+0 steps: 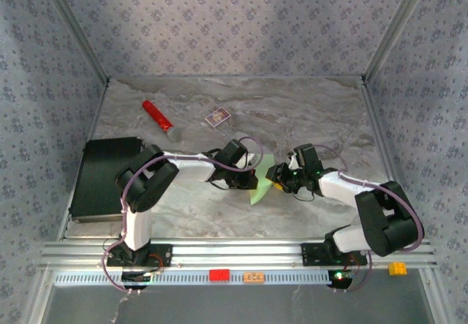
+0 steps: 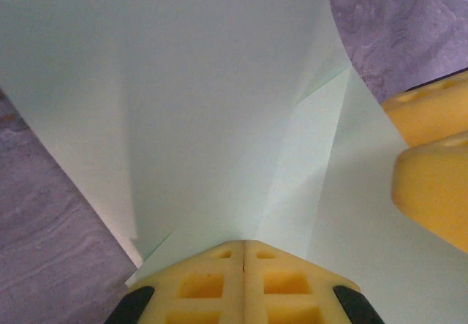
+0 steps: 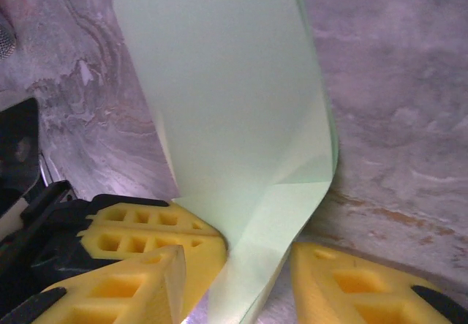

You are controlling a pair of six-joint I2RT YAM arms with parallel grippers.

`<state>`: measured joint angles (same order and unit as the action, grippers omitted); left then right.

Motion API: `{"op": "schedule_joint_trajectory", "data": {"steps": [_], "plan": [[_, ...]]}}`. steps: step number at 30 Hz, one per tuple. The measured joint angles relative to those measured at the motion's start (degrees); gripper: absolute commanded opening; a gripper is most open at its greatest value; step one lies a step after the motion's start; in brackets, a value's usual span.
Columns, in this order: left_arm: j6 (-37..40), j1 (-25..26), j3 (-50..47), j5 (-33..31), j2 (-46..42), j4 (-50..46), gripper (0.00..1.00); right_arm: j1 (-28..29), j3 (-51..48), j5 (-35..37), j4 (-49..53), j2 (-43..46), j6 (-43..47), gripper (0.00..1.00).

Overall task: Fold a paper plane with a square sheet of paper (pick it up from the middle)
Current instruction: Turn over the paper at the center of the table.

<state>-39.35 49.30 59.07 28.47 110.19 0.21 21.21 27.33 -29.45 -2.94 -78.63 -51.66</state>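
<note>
**Square sheet of paper caught between the two tools**

The sheet sits in the narrow space between the tool tips, directly ahead of both and above the marbled desk. Whether its lower point touches the desk cannot be told.

The left tool is pressed together. In the left wrist view its yellow pads meet with no gap and pinch the sheet at a folded edge. From that pinch the pale green paper fans away from the tool, with several creases running out from the grip.

The right tool is spread. In the right wrist view its two yellow fingers stand apart, and a curled strip of the sheet passes through the gap, nearer the finger on the right of that view. The paper bends over above the gap and shows one diagonal crease. The left tool's yellow tips lie just beside the finger on the left.

From above, the two tools face each other, nearly tip to tip. A red cylinder and a small box lie well beyond the left tool, apart from each other. A black slab lies behind it, out past its arm.
</note>
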Motion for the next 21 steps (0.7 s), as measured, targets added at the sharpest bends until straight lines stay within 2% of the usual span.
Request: {"op": "schedule_joint_trajectory", "data": {"steps": [7,21], "plan": [[-0.42,0.24,-0.20,-0.79,-0.28,0.04,0.02,-0.17,-1.29,0.02,-0.57,-0.42,-0.48,0.43],[-0.44,0.22,-0.52,-0.94,-0.59,0.15,0.03,-0.74,-3.02,-0.90,-8.39,-2.84,-2.78,0.29]]}}
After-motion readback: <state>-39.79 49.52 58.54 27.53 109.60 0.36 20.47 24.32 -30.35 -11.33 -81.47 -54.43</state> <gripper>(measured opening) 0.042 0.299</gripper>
